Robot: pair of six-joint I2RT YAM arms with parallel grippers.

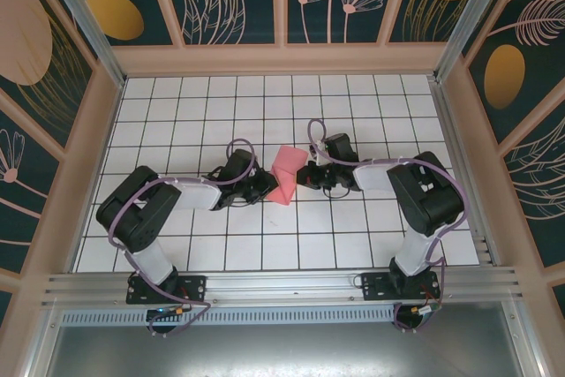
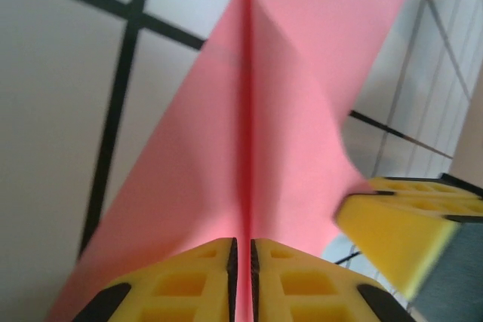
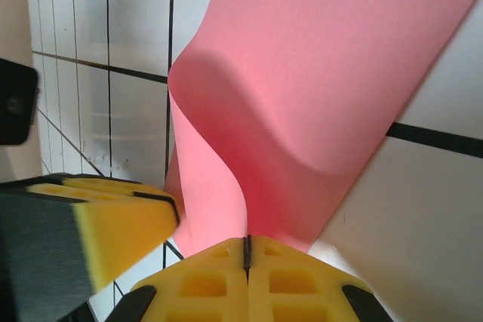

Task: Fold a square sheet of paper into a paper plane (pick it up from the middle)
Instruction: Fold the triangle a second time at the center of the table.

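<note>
Pink sheet point(image 1: 284, 174) sits near the middle of the gridded table point(image 1: 371, 103), right between my two arms. Left gripper point(image 2: 241, 248) is still slightly open on one side of it, and I can see paper running straight down into the seam between the yellow fingers. Right gripper point(image 3: 247, 245) is clamped on the opposite side, jaws closed flat with the paper rising out of them. The sheet bows up in a soft curve between the two grippers, and the left wrist view shows a straight fold line. Both grippers sit close, nearly facing.
</note>
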